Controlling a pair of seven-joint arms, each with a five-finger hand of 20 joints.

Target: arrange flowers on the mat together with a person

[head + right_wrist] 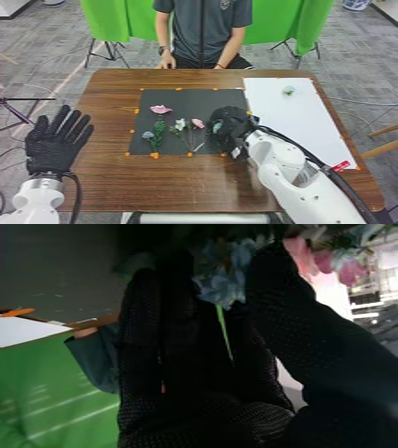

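In the head view, my right hand (233,125) is low over the right part of the black mat (169,96), with a blue flower (217,128) at its inner side. The right wrist view has this blue flower (224,281) between the thumb and fingers of my right hand (200,394), its green stem running down between them. On the mat lie a pink flower (161,109), a blue one (148,135) with green leaves, a white one (180,124) and a smaller pink one (197,123). My left hand (55,145) is held up at the table's left edge, fingers straight.
A white sheet (291,120) lies right of the mat, with a pale blue flower (289,90) near its far end. Orange tape bits mark the edges of mat and sheet. Across the table (107,170) sits a person (202,35), hands at the far edge.
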